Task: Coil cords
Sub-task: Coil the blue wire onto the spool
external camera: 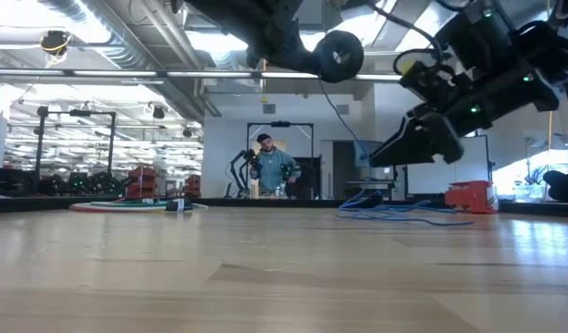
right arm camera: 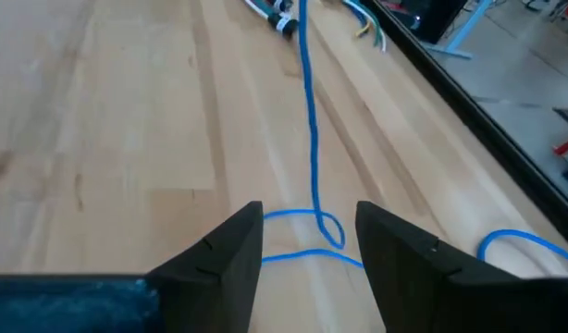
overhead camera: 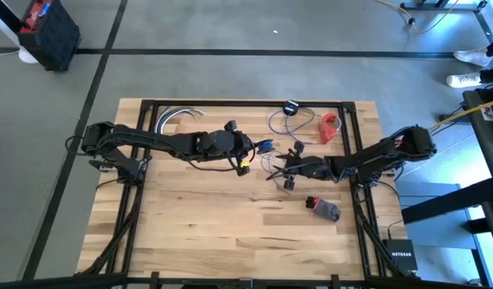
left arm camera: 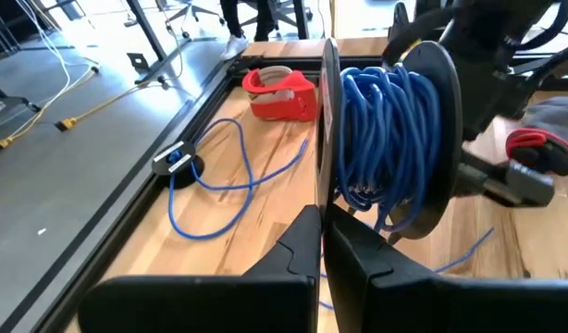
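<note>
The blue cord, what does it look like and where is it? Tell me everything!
The thin blue cord is mostly wound in many tight turns on a black round spool, held up off the wooden table by the shut left gripper, which pinches the spool's near rim. The rest lies loose on the table in curvy loops near a red tape dispenser, ending at a small black spool. One strand lies between the open fingers of the right gripper.

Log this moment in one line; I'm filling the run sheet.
left pincer: shut on spool | right pincer: open over loose blue cord | cord part wound on spool
</note>
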Controlling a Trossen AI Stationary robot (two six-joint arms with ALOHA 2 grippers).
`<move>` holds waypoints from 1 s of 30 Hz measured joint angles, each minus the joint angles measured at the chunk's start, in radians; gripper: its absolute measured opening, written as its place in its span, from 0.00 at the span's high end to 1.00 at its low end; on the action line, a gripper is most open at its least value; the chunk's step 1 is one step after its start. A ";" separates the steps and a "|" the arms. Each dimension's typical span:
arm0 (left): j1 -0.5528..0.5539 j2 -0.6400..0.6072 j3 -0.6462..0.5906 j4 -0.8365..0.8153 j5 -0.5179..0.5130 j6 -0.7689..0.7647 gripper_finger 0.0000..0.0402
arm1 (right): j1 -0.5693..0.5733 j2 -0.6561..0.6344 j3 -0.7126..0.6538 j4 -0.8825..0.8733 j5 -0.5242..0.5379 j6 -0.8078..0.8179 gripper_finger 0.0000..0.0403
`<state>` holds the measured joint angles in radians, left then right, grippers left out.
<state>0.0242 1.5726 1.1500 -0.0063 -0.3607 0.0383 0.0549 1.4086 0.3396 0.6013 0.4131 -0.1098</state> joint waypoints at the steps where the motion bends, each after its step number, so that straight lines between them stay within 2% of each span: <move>1: 0.000 0.000 0.000 0.000 0.000 0.000 1.00 | -0.005 0.014 0.011 0.001 -0.002 -0.004 0.55; 4: 0.000 0.000 0.000 -0.002 0.000 0.001 1.00 | -0.019 0.039 0.037 0.006 -0.002 -0.028 0.57; 6: 0.000 0.000 0.000 -0.005 0.000 0.001 1.00 | -0.019 0.045 0.047 0.004 0.015 -0.053 0.62; 10: 0.000 0.000 0.000 -0.012 0.000 0.005 1.00 | -0.018 0.044 0.055 -0.002 0.034 -0.080 0.82; 12: -0.004 0.000 0.000 -0.013 0.000 0.007 1.00 | -0.018 0.044 0.055 -0.027 0.088 -0.102 0.93; 13: -0.006 0.000 0.000 -0.014 0.000 0.011 1.00 | -0.017 0.041 0.055 -0.042 0.131 -0.111 0.96; 16: -0.018 0.000 0.000 -0.021 -0.001 0.024 1.00 | -0.017 0.006 0.055 -0.086 0.258 -0.127 0.96; 18: -0.024 0.000 0.000 -0.030 0.000 0.033 1.00 | -0.017 -0.049 0.055 -0.130 0.279 -0.129 0.96; 24: -0.016 0.000 0.000 -0.091 -0.034 0.048 1.00 | -0.017 -0.296 0.055 -0.354 0.281 0.005 0.98; 27: -0.005 0.007 0.000 -0.097 -0.092 0.048 1.00 | -0.016 -0.409 0.055 -0.415 0.224 0.098 0.99; 30: 0.008 0.030 0.000 -0.085 -0.099 0.056 1.00 | -0.016 -0.486 0.055 -0.427 0.181 0.163 0.99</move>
<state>0.0318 1.6029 1.1503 -0.0910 -0.4597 0.0943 0.0387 0.9229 0.3947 0.1740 0.5937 0.0528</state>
